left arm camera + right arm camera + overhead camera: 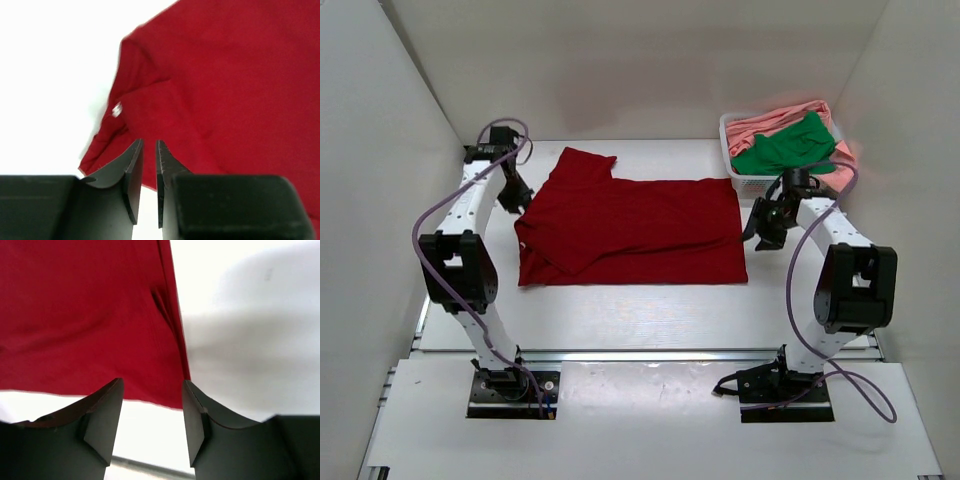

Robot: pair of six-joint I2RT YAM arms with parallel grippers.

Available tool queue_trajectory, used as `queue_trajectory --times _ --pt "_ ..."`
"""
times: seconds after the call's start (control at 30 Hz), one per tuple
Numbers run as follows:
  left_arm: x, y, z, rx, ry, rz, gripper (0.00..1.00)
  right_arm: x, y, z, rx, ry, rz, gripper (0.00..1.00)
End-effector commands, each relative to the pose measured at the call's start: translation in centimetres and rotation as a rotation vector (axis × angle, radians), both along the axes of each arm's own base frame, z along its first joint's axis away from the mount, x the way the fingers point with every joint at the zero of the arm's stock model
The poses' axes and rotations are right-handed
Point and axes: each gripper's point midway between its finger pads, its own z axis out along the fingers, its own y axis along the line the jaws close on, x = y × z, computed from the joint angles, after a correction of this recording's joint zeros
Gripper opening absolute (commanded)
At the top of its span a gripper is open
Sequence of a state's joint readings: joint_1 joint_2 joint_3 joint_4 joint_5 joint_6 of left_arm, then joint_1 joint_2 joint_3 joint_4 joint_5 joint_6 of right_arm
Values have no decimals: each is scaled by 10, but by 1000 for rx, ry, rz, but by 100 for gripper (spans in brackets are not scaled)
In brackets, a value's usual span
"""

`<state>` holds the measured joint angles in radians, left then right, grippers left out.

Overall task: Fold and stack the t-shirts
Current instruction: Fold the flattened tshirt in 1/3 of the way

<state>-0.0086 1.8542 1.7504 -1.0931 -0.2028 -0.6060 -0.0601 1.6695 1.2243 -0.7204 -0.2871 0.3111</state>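
Observation:
A dark red t-shirt (630, 230) lies spread on the white table, with its left part folded over. It also shows in the left wrist view (225, 75) and the right wrist view (85, 305). My left gripper (517, 200) (149, 142) hangs at the shirt's left sleeve edge, its jaws nearly together and empty. My right gripper (760, 232) (152, 382) is open and empty just above the shirt's right corner. A bright green t-shirt (785, 150) and a salmon pink t-shirt (770, 120) lie bunched in the basket.
The white slatted basket (750, 186) stands at the back right, right behind my right gripper. White walls close in the table on the left, back and right. A metal rail (640, 355) runs along the table's near edge.

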Motion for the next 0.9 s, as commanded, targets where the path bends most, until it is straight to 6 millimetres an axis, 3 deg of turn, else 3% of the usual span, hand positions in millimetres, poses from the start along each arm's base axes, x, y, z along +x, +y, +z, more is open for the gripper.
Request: queue_trajectory --times 0.0,0.03,0.07,0.1,0.17,0.3,0.37,0.47,0.63,0.77,0.87 --pt "-47 -10 -16 5 73 -14 27 -13 8 3 -3 -41 19 48" --pt "-64 -16 -35 2 118 -33 27 -23 15 -3 0 -39 37 48" --pt "-68 -23 -34 -2 96 -43 27 -27 15 -6 -4 -40 35 48" --pt "-85 -23 -49 3 132 -47 27 -28 20 -6 2 -59 49 47" --pt "-101 -34 -72 14 163 -81 27 -32 46 -10 14 -79 123 46" --pt "-103 -38 -92 86 180 -114 25 -19 74 -10 -1 -138 213 47" --pt "-100 -37 -101 123 185 -123 25 -17 86 -21 -26 -126 251 46" --pt "-106 -35 -121 176 251 -161 25 -21 84 -47 -64 -60 237 46" --pt "-156 -28 -154 288 534 -269 14 -66 70 -88 -100 112 220 46" --pt "-200 -30 -158 329 659 -359 10 -109 65 -96 -108 215 229 45" --pt "-224 -36 -153 296 649 -366 9 -139 63 -94 -87 265 227 46"
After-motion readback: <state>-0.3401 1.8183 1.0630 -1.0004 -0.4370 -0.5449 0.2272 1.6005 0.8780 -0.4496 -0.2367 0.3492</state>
